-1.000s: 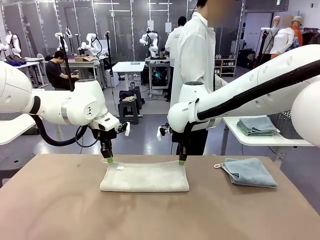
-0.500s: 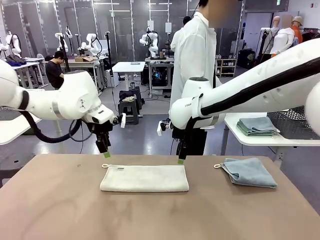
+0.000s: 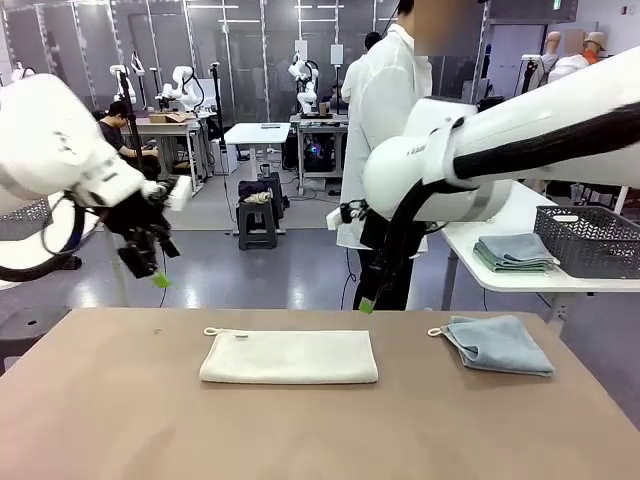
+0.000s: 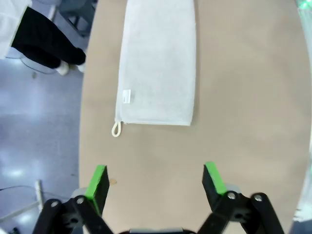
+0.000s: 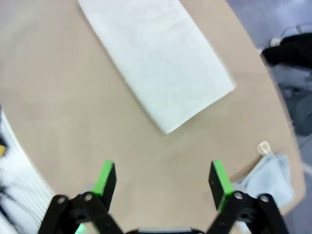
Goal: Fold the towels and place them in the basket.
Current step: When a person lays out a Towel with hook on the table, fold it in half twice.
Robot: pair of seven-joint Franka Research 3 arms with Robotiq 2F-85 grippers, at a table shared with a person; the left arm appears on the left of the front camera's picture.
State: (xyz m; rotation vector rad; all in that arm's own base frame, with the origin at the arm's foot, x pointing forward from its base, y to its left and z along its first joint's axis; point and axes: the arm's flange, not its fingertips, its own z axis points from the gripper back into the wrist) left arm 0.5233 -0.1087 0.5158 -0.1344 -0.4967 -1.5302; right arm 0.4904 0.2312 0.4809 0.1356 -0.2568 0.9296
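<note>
On table (image 5: pixel 63 126), blue towel (image 5: pixel 270 175) half cropped

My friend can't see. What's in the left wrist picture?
A folded cream-white terry towel lies flat on the tan table, its small loop at one corner. The left gripper, open with green pads, hovers above the table.

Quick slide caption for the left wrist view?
Open left gripper hangs above the table, folded cream towel lying flat ahead, its loop at the near corner.
</note>
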